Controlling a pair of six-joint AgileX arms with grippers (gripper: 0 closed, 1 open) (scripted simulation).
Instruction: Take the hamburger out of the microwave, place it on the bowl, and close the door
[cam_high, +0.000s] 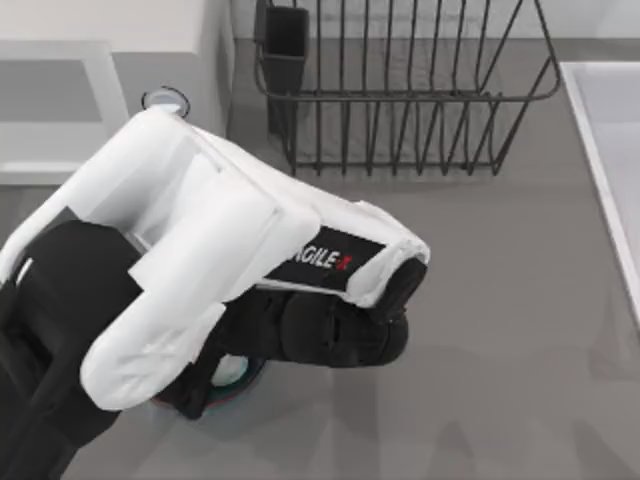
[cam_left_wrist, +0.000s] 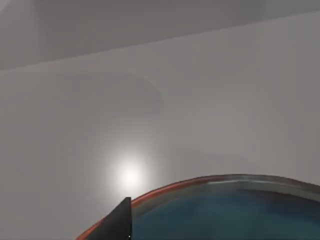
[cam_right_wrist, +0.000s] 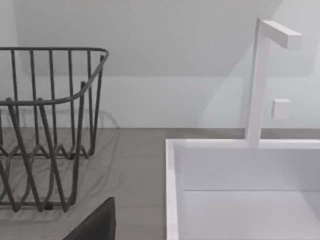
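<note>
One arm is doing the work: my left end effector (cam_high: 205, 388) is hanging directly above the bowl (cam_left_wrist: 200, 181), tucked under its own white forearm in the top view, and I cannot tell whether it is spread, pressed together or pinching anything. The bowl is sitting on the counter (cam_high: 480, 380) right beneath the end effector, its reddish rim and teal inside curving across the left wrist view. The slice of bowl showing there is holding nothing, and I cannot tell where the hamburger is sitting, in the grip or lower in the bowl. Judging by this pose, the placing step is under way. Doing it well is calling for staying centred over the teal hollow rather than the rim, lowering gently, letting go only when the hamburger is close to the bowl's floor, then rising straight up so nothing is dragging the bowl. The microwave (cam_high: 100, 25) is standing beyond the end effector at the counter's left rear, one knob (cam_high: 165, 100) peeking out beside the forearm; how its door is standing I cannot tell, and closing it is looking like the job remaining. A wire rack (cam_high: 400, 90) is standing beyond and to the right of the end effector, holding a dark cup-like holder (cam_high: 285, 40) in its corner. A white sink (cam_high: 610, 160) is lying well apart to the right, its basin bare. My right arm is idling, its wrist camera facing the rack and sink.
</note>
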